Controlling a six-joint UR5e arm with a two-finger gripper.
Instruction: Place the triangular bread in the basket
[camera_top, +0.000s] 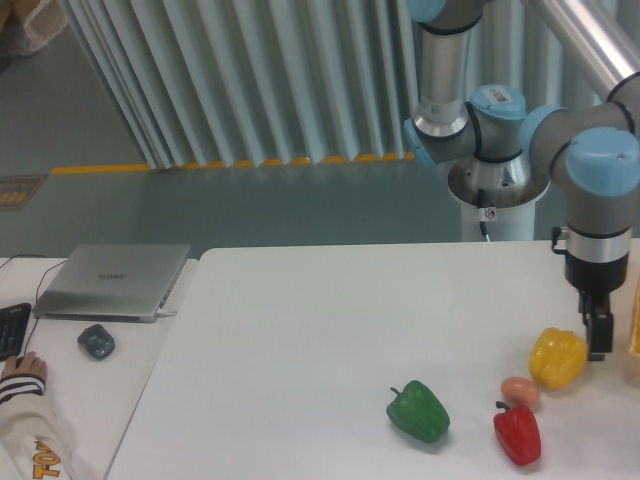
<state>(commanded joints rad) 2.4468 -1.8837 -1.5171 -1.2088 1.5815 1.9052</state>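
Tabletop (300, 330), right end: four items clustered. Two peppers (418, 411) (517, 433) nearest front edge; egg-like lump (520, 391) between; third pepper (557, 358) behind, claw (598, 335) beside it.

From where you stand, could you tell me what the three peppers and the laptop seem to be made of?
The yellow pepper, red pepper and green pepper look like glossy moulded plastic, going by their uniform colour and sheen, though real produce can't be excluded. The laptop looks like matte silver metal, possibly aluminium.

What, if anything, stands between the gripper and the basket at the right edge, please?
Nothing visible does. The gripper hangs just left of the basket. The yellow pepper sits on the gripper's far side, away from the basket. The triangular bread is not in view.
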